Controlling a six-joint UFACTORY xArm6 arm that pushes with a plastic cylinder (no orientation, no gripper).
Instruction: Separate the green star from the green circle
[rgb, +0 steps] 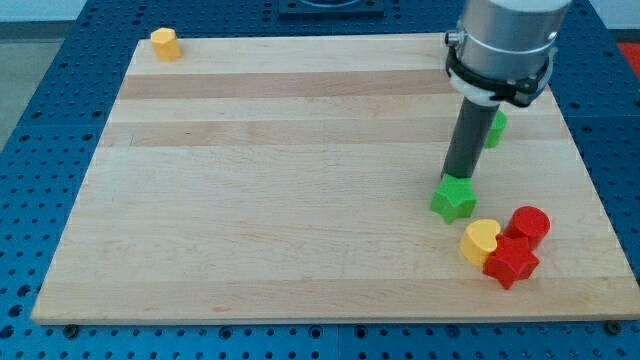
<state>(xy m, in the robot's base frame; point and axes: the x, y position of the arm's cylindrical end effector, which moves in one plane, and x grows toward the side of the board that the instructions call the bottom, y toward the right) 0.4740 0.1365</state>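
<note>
Nearest sits the red star (510, 263). Behind it, my tip (458, 178) touches the green star (453, 199) (light, rigid, likely slides easily), holding nothing. Green circle (496, 127) seems half-hidden behind the rod; push the star's flat side.

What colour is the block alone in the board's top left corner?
Yellow, seen in the camera view, the only view.

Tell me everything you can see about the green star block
The green star is a small, chunky, bright green block with rounded points, looking like painted wood or plastic. It lies flat on the wooden board, towards the view's right, lower half. My tip stands at its upper edge, apparently touching it. A yellow heart sits just below-right, a small gap between them. The green circle lies above, partly hidden behind the rod.
</note>
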